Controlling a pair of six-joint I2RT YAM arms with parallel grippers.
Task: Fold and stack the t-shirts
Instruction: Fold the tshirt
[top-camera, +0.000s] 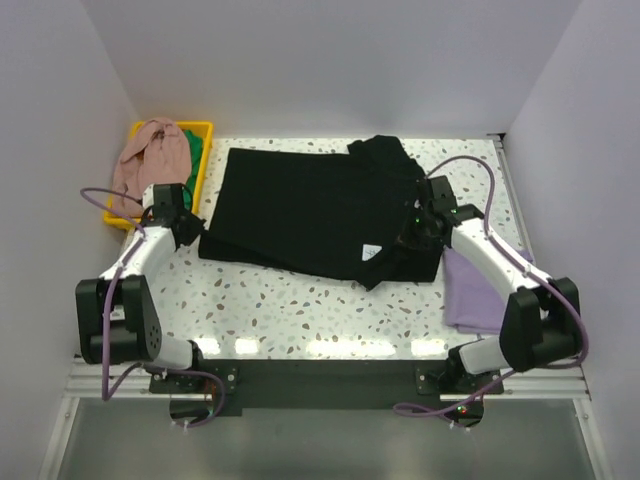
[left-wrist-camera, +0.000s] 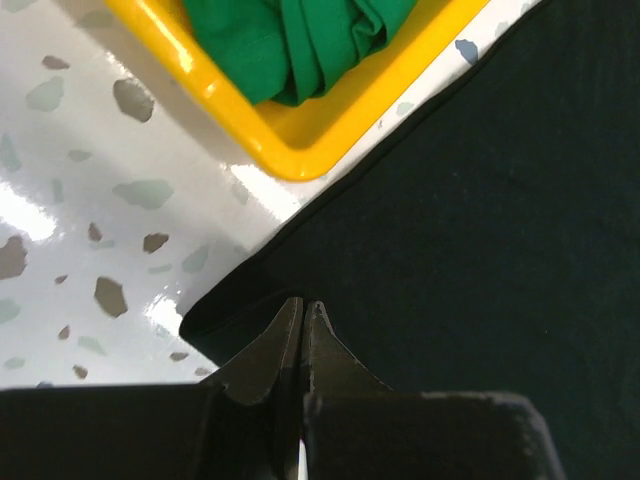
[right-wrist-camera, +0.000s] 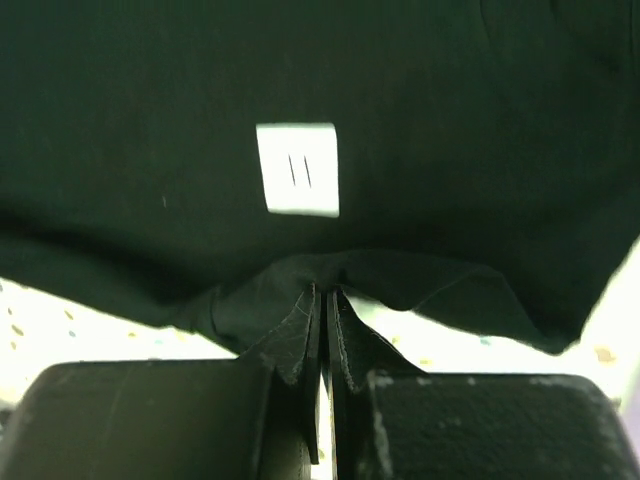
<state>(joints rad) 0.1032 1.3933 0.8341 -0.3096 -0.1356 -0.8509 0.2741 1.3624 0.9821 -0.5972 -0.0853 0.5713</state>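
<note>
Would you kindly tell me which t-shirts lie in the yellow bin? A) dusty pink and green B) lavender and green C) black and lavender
A: the dusty pink t-shirt and the green t-shirt are bunched in the yellow bin.

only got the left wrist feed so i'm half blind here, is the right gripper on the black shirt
observer: yes, the right gripper is shut on the near hem of the black t-shirt, close to a white label.
operator: any other shirts over there
observer: a lavender t-shirt lies flat just right of the black one.
operator: only green in the bin?
observer: no, a pink t-shirt is draped over the left side of the yellow bin, beside the green t-shirt.
</note>
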